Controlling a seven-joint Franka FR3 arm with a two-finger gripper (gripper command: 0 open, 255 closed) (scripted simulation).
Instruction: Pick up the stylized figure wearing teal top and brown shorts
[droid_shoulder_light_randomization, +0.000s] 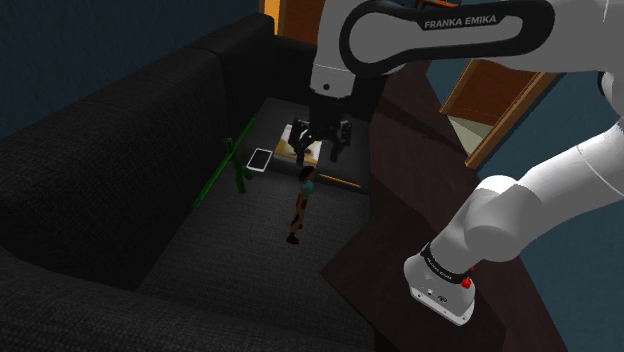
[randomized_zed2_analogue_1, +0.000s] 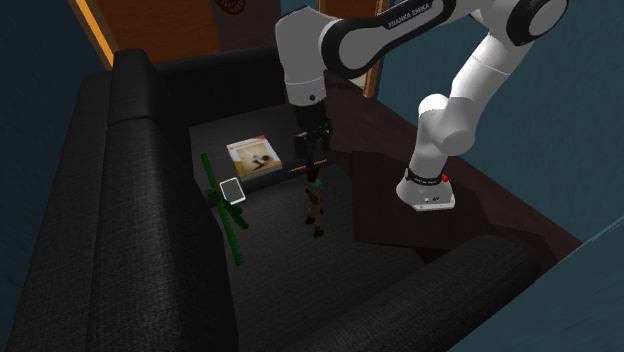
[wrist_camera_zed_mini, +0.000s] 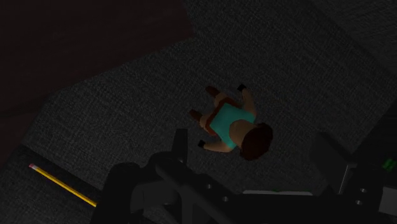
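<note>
The claw (droid_shoulder_light_randomization: 320, 150) hung above the seat of a dark sofa (droid_shoulder_light_randomization: 120, 170) with its two black fingers (wrist_camera_zed_mini: 180, 144) set wide apart and nothing between them. The figure (droid_shoulder_light_randomization: 301, 205) stood upright on the seat cushion just below the claw, touching neither finger. In the wrist view its head sat nearest the fingertips and its legs pointed away from them. It was a small, blocky doll with a teal sleeveless top, brown shorts, tan arms and legs, a rounded cap of dark brown hair, and dark tips at its hands and feet. Its arms were spread a little from the body and its legs were slightly parted. Behind the claw, toward the sofa's corner, a flat book (randomized_zed2_analogue_1: 253, 158) with a pale picture cover rested on the cushion. To the shoulder view's left of the claw lay a small white-edged tablet (droid_shoulder_light_randomization: 261, 160), and just past it a thin green branched stick (droid_shoulder_light_randomization: 235, 170) ran along the foot of the backrest. A yellow pencil (wrist_camera_zed_mini: 60, 184) lay on the cushion off to one side of the claw, well apart from the figure. The arm's dark brown stand (droid_shoulder_light_randomization: 400, 230) butted against the seat's front edge.
</note>
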